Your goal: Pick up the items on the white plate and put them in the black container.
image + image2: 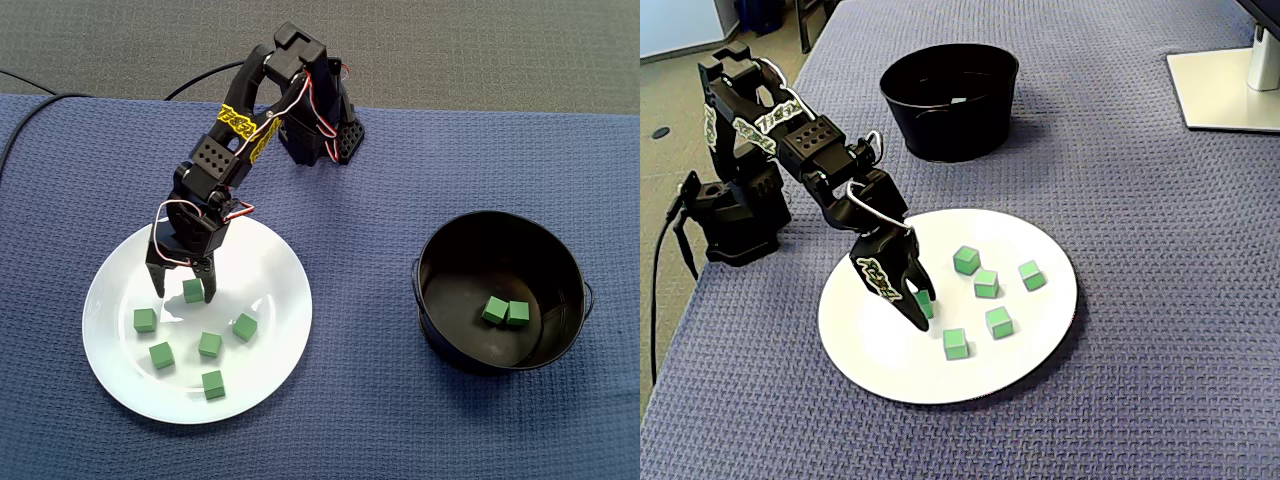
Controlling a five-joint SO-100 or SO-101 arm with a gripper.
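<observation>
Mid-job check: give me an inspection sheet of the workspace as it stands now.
Surface: blue woven cloth, lying flat.
Job's things: white plate holds six green cubes; black container holds two binned cubes.
Clutter: nothing seen.
Grippers: gripper open, low over the plate, fingers either side of one cube.
Cables: black cable runs behind the arm base; red and white wires along the arm.
Surroundings: white stand base at the cloth's edge; grey surface beyond.

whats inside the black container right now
Two green cubes lie side by side on the floor of the black container in a fixed view. In a fixed view its near wall hides the floor.
</observation>
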